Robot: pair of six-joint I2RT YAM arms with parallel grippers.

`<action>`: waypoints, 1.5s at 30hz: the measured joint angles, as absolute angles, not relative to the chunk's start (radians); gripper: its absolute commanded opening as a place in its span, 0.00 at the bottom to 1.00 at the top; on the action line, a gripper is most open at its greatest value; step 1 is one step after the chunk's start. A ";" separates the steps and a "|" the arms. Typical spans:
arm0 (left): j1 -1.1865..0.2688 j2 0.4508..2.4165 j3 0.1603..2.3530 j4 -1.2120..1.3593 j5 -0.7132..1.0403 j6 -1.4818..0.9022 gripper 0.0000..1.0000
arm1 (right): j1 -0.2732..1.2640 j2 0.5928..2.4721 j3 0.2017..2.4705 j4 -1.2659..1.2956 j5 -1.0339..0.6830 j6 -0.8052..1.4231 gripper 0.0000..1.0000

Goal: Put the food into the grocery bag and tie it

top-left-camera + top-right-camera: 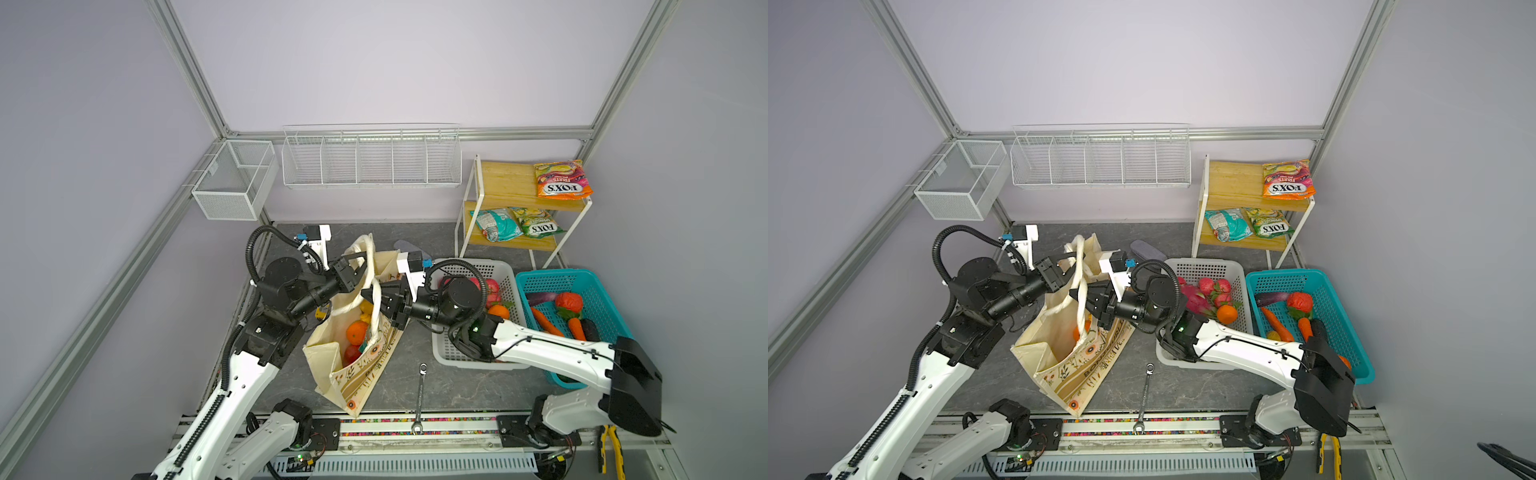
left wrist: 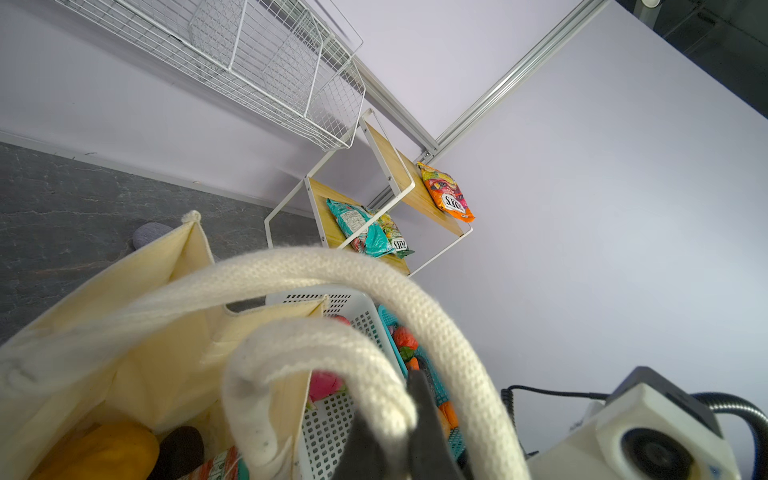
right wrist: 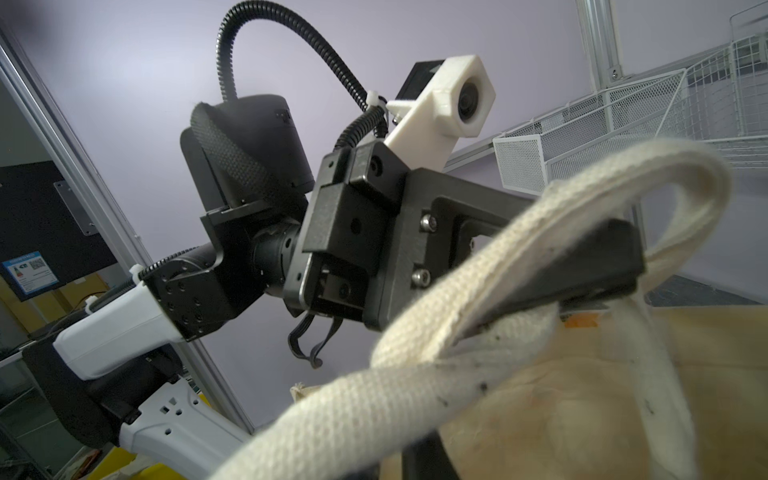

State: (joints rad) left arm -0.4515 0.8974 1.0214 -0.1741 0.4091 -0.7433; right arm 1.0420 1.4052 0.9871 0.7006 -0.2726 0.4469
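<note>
The cream grocery bag stands open mid-table, leaning to the right, with oranges, a red apple and a yellow piece inside. Its two white rope handles cross above the mouth. My left gripper is shut on one handle. My right gripper is shut on the other handle. More food lies in the grey basket and the teal basket. Three snack packets lie on the shelf.
A wrench lies on the table in front of the bag. The wooden two-tier shelf stands at the back right. White wire baskets hang on the walls. A grey object lies behind the bag, and yellow pliers sit at the front right.
</note>
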 measured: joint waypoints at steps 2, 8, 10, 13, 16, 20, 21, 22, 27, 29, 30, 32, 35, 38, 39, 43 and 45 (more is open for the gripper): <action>-0.451 0.905 1.038 -0.191 0.410 -0.738 0.00 | 1.036 1.391 0.975 0.681 -0.269 0.432 0.07; -0.417 0.931 1.087 -0.240 0.440 -0.720 0.00 | 1.000 1.358 0.958 0.614 -0.257 0.393 0.07; -0.390 0.941 1.112 -0.262 0.465 -0.720 0.00 | 0.987 1.352 0.958 0.590 -0.254 0.380 0.07; -0.339 0.959 1.150 -0.282 0.505 -0.720 0.00 | 0.969 1.341 0.958 0.556 -0.250 0.360 0.07; -0.301 0.983 1.188 -0.294 0.535 -0.720 0.00 | 0.947 1.328 0.961 0.515 -0.241 0.337 0.07; -0.287 1.008 1.216 -0.299 0.551 -0.714 0.00 | 0.916 1.312 0.964 0.472 -0.218 0.313 0.07; -0.286 1.010 1.216 -0.301 0.552 -0.712 0.00 | 0.909 1.309 0.965 0.463 -0.209 0.308 0.07; -0.284 1.010 1.216 -0.305 0.554 -0.709 0.00 | 0.902 1.306 0.966 0.454 -0.203 0.305 0.07; -0.249 0.999 1.204 -0.309 0.560 -0.702 0.00 | 0.879 1.296 0.966 0.402 -0.166 0.282 0.07; -0.225 0.985 1.187 -0.313 0.567 -0.702 0.00 | 0.878 1.293 0.966 0.377 -0.148 0.271 0.07; -0.211 0.976 1.177 -0.313 0.573 -0.702 0.00 | 0.876 1.290 0.966 0.365 -0.138 0.264 0.07; -0.183 0.958 1.156 -0.314 0.583 -0.702 0.00 | 0.874 1.282 0.966 0.343 -0.116 0.250 0.07; -0.142 0.930 1.123 -0.317 0.605 -0.702 0.00 | 0.868 1.265 0.959 0.313 -0.079 0.228 0.07; -0.115 0.907 1.083 -0.319 0.628 -0.702 0.00 | 0.860 1.240 0.933 0.310 -0.052 0.217 0.07; -0.111 0.902 1.070 -0.320 0.633 -0.702 0.00 | 0.855 1.230 0.921 0.311 -0.047 0.216 0.07; -0.104 0.889 1.021 -0.320 0.650 -0.702 0.00 | 0.826 1.198 0.867 0.344 -0.044 0.220 0.07; -0.095 0.880 0.993 -0.322 0.658 -0.702 0.00 | 0.809 1.184 0.844 0.358 -0.047 0.223 0.07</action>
State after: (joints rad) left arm -0.0948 0.8803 0.9932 -0.3218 0.6582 -0.7017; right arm 0.8089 1.1835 0.8440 0.3584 -0.0467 0.2230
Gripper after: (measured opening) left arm 0.069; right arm 0.094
